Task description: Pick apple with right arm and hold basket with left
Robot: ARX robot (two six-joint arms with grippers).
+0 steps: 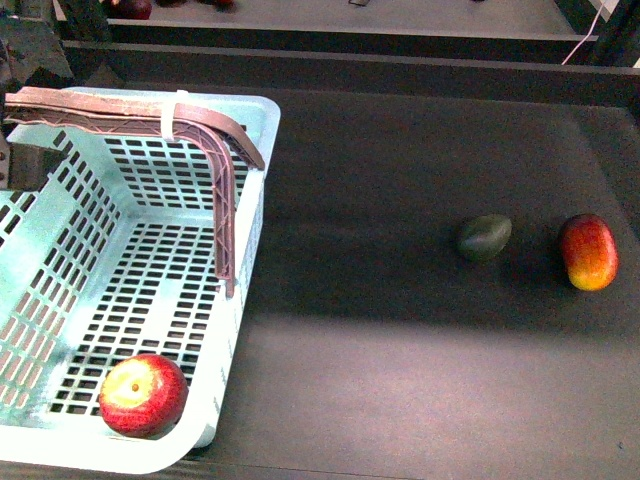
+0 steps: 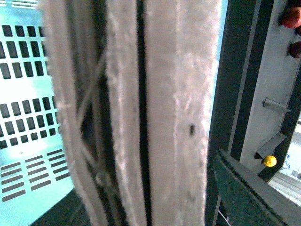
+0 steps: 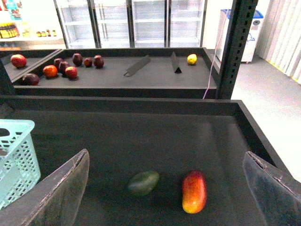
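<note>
One basket (image 1: 250, 215), holding one apple (image 1: 143, 394). Between the right gripper's fingers (image 3: 61, 188) lie one green fruit (image 3: 143, 182) and one red-orange fruit (image 3: 194, 191). Beyond them, nine red to dark red fruits and one yellow fruit (image 3: 192, 59)

A shop: glass-door fridges (image 3: 131, 21), stocked shelves (image 3: 14, 30), fruit display trays (image 3: 141, 75).

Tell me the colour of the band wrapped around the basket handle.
White. The band crosses the brown ribbed handle of the light-blue basket, clearest in the front view.
</note>
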